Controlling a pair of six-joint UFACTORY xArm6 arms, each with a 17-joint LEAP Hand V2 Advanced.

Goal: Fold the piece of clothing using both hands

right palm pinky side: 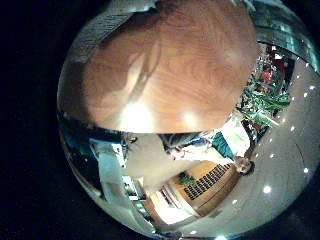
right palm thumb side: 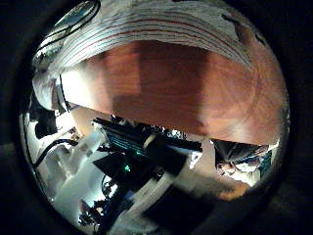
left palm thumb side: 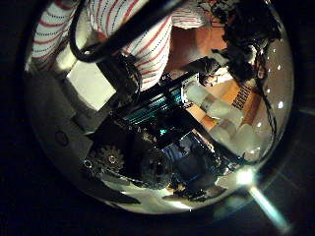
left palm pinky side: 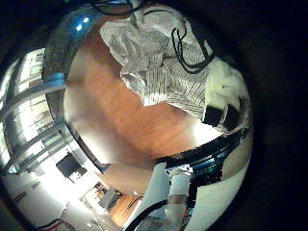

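A striped garment (left palm pinky side: 159,58) lies bunched on the wooden table (left palm pinky side: 125,120) in the left little finger side palm view. My left hand (left palm pinky side: 226,96) sits at its edge, fingers curled against the cloth. In the left thumb side palm view the striped cloth (left palm thumb side: 138,39) is very close to the palm, right beside the fingers (left palm thumb side: 94,84). In the right thumb side palm view the garment (right palm thumb side: 147,24) stretches across the far side of the table (right palm thumb side: 186,83) and one end hangs toward my right hand (right palm thumb side: 44,117). That hand's fingers do not hold it.
A table edge (left palm pinky side: 115,164) runs near my left hand. A black cable (left palm pinky side: 188,53) on my left hand hangs in front of the cloth.
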